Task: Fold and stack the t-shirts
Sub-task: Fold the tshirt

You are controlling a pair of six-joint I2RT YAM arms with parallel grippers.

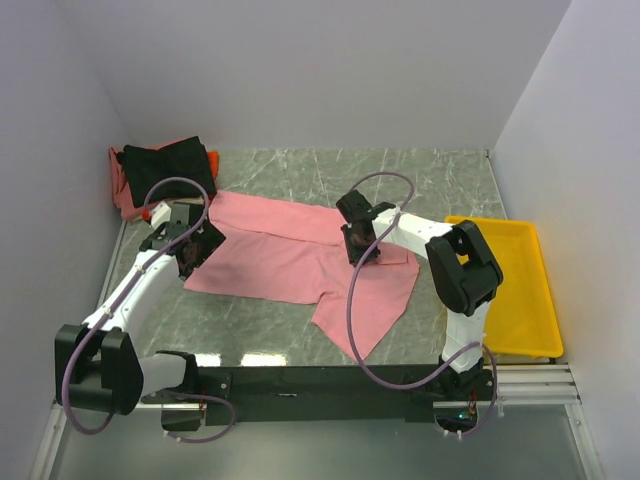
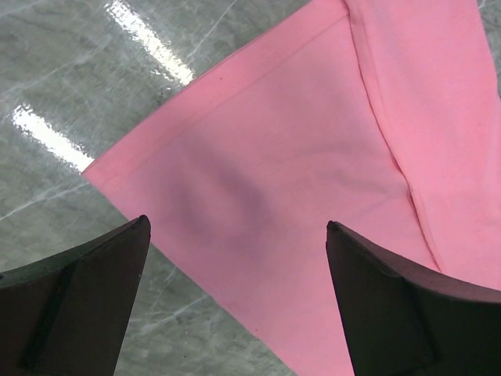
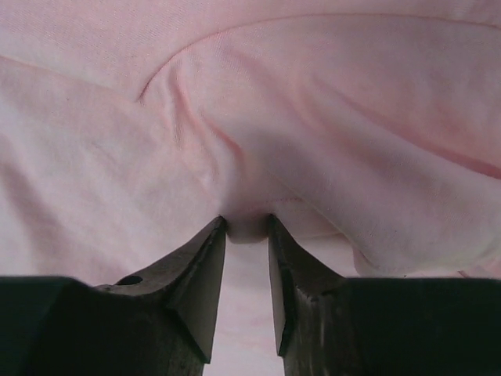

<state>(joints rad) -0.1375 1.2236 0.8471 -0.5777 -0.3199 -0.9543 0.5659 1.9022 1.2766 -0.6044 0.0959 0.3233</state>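
Top external | right fingers [image 1: 362,252] closing on pink t-shirt [image 1: 285,262] | left fingers [image 1: 196,249] apart, empty | bin [image 1: 512,285] beside

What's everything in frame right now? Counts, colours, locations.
pink t-shirt: 1, salmon-pink, spread out mid-table
folded shirts: 1 pile, black on top, orange-red and pink showing beneath, far-left corner
bin: 1, yellow, far right, beside the right arm
table: 1, grey-green marble pattern
left gripper: 1, black, open above the pink t-shirt's left corner
right gripper: 1, black, closing on a fold of the pink t-shirt
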